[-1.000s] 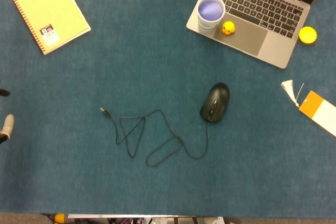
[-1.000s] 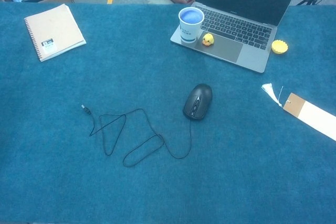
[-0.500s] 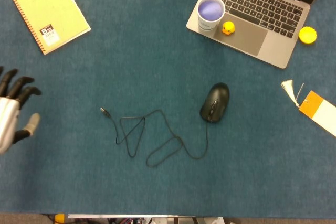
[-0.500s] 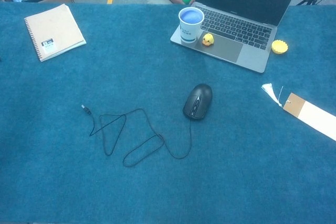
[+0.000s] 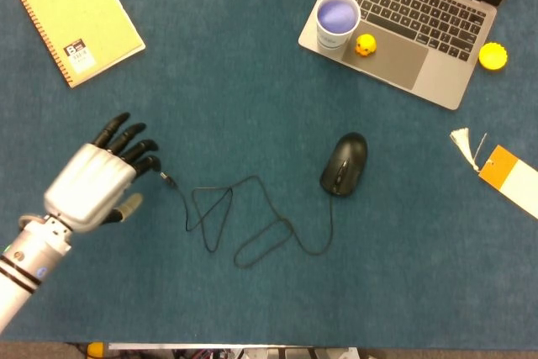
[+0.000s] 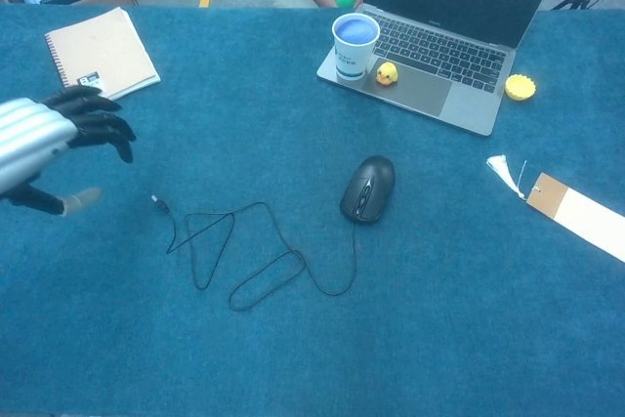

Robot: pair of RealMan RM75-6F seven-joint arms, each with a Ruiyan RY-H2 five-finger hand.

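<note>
My left hand (image 5: 97, 181) (image 6: 44, 148) hovers over the blue cloth at the left, fingers spread and holding nothing. Its fingertips are just left of the plug end (image 5: 166, 178) (image 6: 156, 201) of a black cable (image 5: 244, 220) (image 6: 249, 261). The cable loops across the cloth to a black mouse (image 5: 344, 164) (image 6: 368, 187) at the centre right. My right hand shows in neither view.
A yellow spiral notebook (image 5: 80, 18) (image 6: 101, 59) lies far left. An open laptop (image 5: 412, 27) (image 6: 439, 56) at the far right carries a paper cup (image 5: 337, 21) (image 6: 354, 44) and a small yellow duck (image 5: 365, 44) (image 6: 387, 73). A yellow cap (image 5: 493, 56) and a tagged card (image 5: 508, 176) lie right.
My left hand has come in from the left edge toward the cable's plug end, fingers spread. Nothing on the cloth has moved.
</note>
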